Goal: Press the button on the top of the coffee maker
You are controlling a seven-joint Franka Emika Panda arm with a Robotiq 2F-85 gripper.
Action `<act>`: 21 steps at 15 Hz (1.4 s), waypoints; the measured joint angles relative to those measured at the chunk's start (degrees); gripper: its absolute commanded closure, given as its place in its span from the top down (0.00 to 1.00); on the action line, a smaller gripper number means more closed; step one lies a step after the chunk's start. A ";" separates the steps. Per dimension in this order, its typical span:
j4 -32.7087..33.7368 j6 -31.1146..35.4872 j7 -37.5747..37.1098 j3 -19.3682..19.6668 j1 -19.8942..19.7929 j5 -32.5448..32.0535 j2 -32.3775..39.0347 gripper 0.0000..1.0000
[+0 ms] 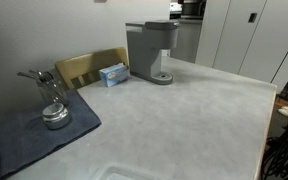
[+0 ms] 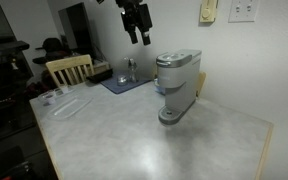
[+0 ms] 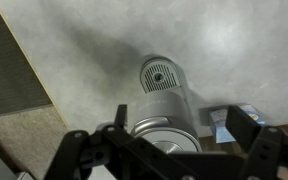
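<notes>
Coffee maker (image 1: 152, 50) is standing upright nr the far edge of the counter (image 1: 184, 120), by the wall. Gripper (image 2: 138, 36) is hanging high above the counter, well apart from the machine, fingers spread open and gripping nothing. In wrist view the machine's top is showing below, btwn the fingers (image 3: 76, 150). Small blue box (image 1: 113, 73) is sitting nr it along the same edge.

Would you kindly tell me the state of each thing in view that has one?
coffee maker: upright, no cup on drip tray.
claw: open, empty, hovering above it, not touching.
blue box: lying flat on the counter.
chrome gadget: upright on dark mat.
</notes>
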State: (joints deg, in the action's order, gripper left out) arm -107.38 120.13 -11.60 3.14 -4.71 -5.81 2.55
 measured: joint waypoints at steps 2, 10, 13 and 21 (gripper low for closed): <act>0.54 -0.38 0.00 0.01 0.00 0.02 0.23 1.00; 2.17 0.06 0.12 0.04 0.35 -0.01 1.92 1.00; 5.56 0.15 1.51 0.47 0.25 0.12 4.92 1.00; 18.50 -0.76 9.17 1.29 -1.72 8.04 14.12 0.92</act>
State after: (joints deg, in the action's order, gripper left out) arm -88.88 119.37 -2.42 4.43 -6.43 2.23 16.67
